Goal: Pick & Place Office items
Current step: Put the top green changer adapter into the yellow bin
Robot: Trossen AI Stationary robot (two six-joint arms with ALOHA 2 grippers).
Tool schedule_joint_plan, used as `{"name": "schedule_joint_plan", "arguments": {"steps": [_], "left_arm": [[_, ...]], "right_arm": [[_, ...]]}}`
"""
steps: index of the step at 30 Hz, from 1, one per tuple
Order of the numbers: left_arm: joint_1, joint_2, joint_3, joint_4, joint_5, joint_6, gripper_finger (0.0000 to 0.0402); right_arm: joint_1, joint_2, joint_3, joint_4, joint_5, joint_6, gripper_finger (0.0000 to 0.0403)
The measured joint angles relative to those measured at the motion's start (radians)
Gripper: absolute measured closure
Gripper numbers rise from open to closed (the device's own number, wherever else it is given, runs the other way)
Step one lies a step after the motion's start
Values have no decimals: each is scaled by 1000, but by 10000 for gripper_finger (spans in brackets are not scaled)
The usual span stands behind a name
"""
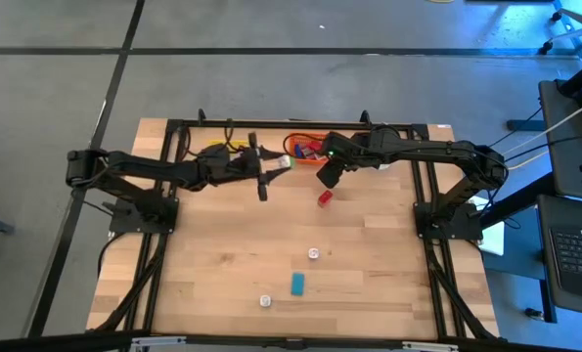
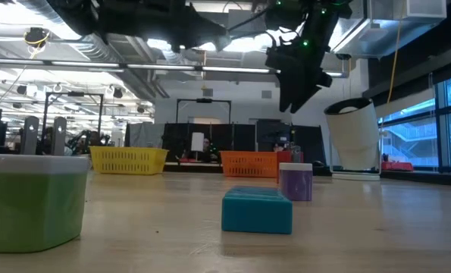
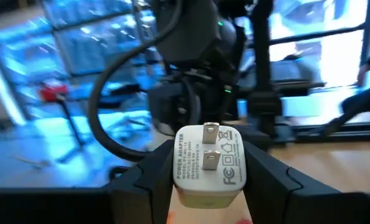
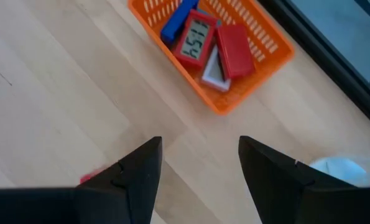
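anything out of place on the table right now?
Nothing damaged or spilled. The left tool holds a white plug adapter in the air beside the orange tray. A red item, a teal block and two small white pieces lie loose, unsorted.

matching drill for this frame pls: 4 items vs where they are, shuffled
Items:
1. white charger
2. red clock
3. teal block
4. right pincer

Places:
A. in the orange tray
B. on the table, near front edge
C. in the left pincer
D. open, empty, above bare wood

Pairs: 1-C, 2-A, 3-B, 4-D
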Motion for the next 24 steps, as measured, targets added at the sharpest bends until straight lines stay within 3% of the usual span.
{"name": "schedule_joint_plan", "arguments": {"steps": [3, 6, 9, 12, 20, 24], "left_arm": [[-7, -22, 0, 1, -109, 32, 249], [2, -38, 0, -1, -281, 10, 244], [18, -52, 0, -40, -466, -94, 247], [45, -58, 0, -166, -578, -213, 250], [149, -57, 0, -652, -572, -549, 244], [220, -57, 0, -796, -532, -691, 249]], "right_arm": [[0, 0, 0, 20, -1, -12, 186], [0, 0, 0, 34, -1, -12, 186], [0, 0, 0, 42, -4, -12, 186], [0, 0, 0, 45, -4, -12, 186], [0, 0, 0, 48, -4, -11, 186], [0, 0, 0, 62, -4, -11, 186]]}}
